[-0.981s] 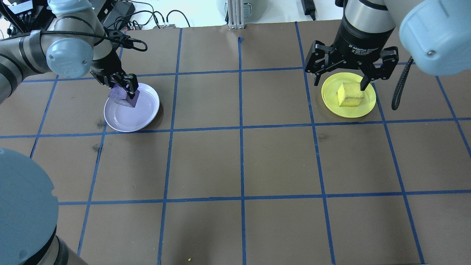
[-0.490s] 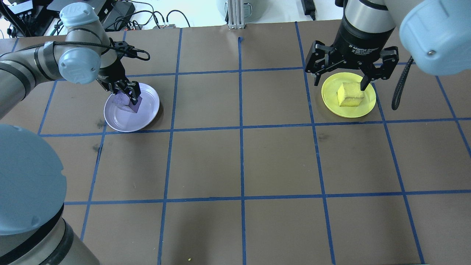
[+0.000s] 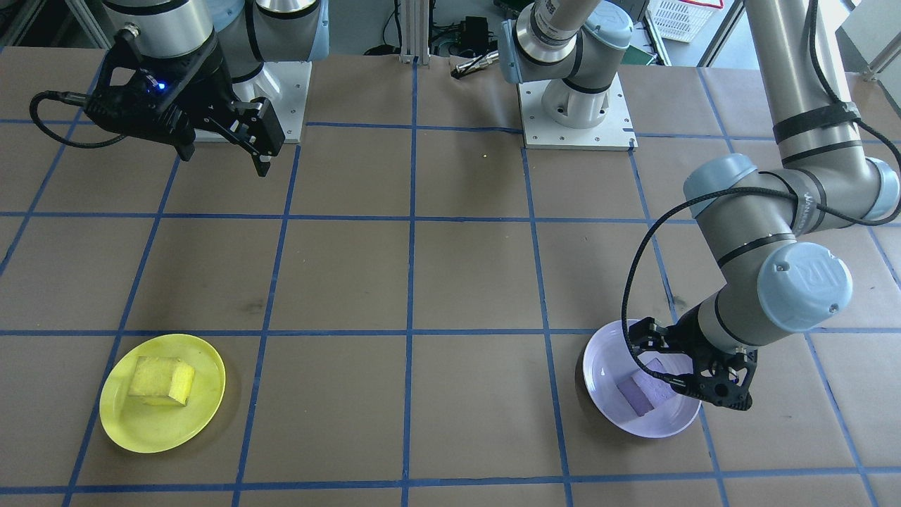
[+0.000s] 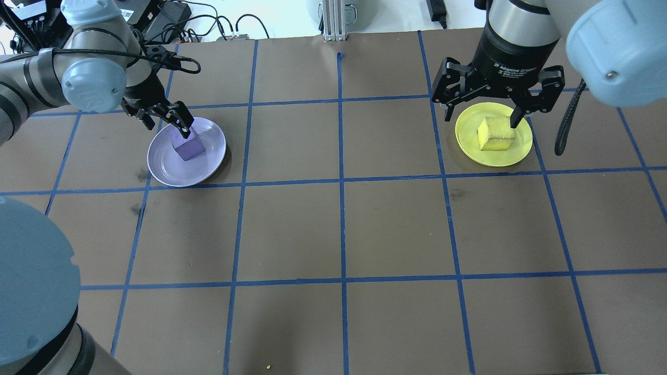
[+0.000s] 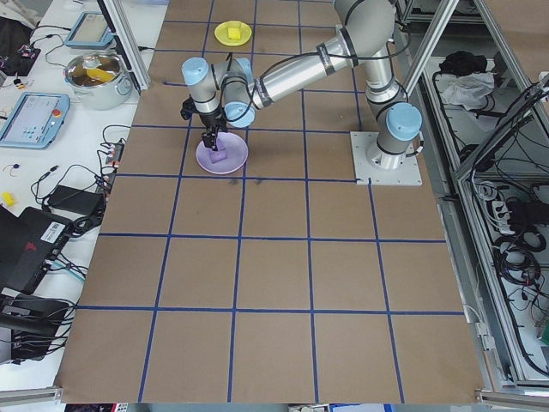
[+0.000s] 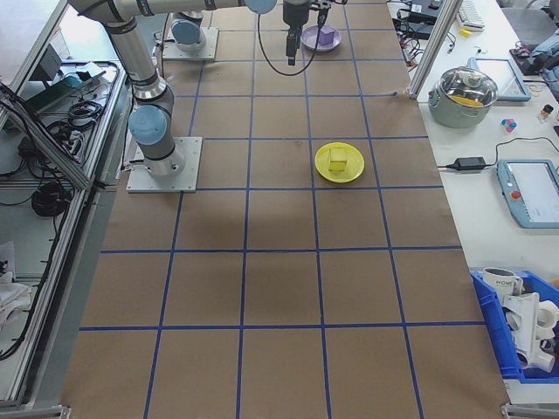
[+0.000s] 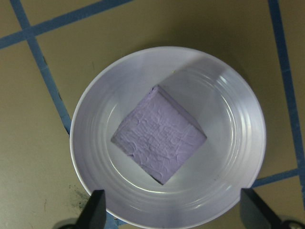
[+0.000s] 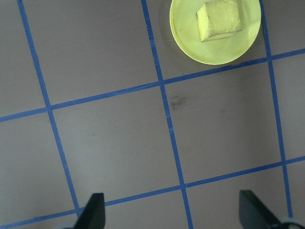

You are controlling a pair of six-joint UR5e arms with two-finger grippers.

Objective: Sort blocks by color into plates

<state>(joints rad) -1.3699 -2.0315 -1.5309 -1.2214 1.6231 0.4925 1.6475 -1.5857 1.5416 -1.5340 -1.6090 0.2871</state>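
Note:
The purple block [image 4: 188,147] lies free in the lavender plate [image 4: 172,167], tilted on the plate's slope. My left gripper [image 4: 165,125] hangs open just above the plate's far-left side. The left wrist view looks straight down on the purple block [image 7: 159,140] and the lavender plate [image 7: 238,143], with both spread fingertips [image 7: 95,210] at the bottom edge. The yellow block [image 4: 496,134] rests in the yellow plate [image 4: 469,140]. My right gripper [image 4: 487,112] is open, high above the table and holding nothing. From the front, the purple block [image 3: 646,393] shows beside my left gripper [image 3: 693,380].
Blue tape divides the brown table into squares. Both arm bases [image 3: 576,105] stand at the robot's edge. Cables [image 4: 208,21] lie past the far edge. A side bench holds a pot [image 6: 463,92] and a tablet [image 6: 528,192]. A yellow crumb [image 4: 268,367] sits near the front edge.
My left gripper has opened and let go of the purple block, which now lies in the lavender plate. The gripper moved slightly to the left. The right arm has not moved.

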